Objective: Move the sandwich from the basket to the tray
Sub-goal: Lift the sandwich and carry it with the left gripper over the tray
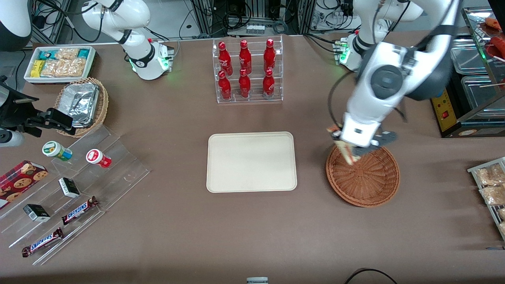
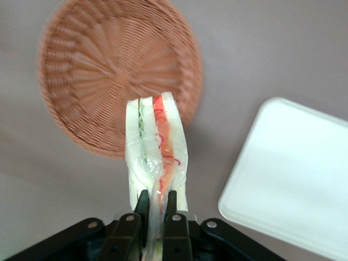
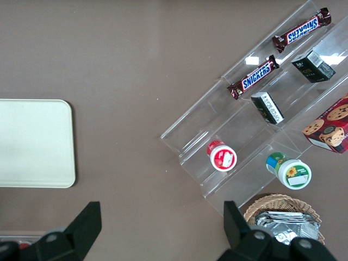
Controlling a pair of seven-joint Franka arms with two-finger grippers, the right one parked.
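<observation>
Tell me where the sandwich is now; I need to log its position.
The sandwich is held in the shut tool, lifted above the rim of the basket on the side facing the tray.

A clear acrylic rack is holding six red bottles farthest from the front camera. Toward the parked arm's end, a white bin of snack packets is sitting beside a tan wicker basket of foil containers. Nearer the camera, a stepped clear display is carrying two Snickers bars, two small dark boxes, a red-lidded cup, a green-lidded cup and a cookie box.
</observation>
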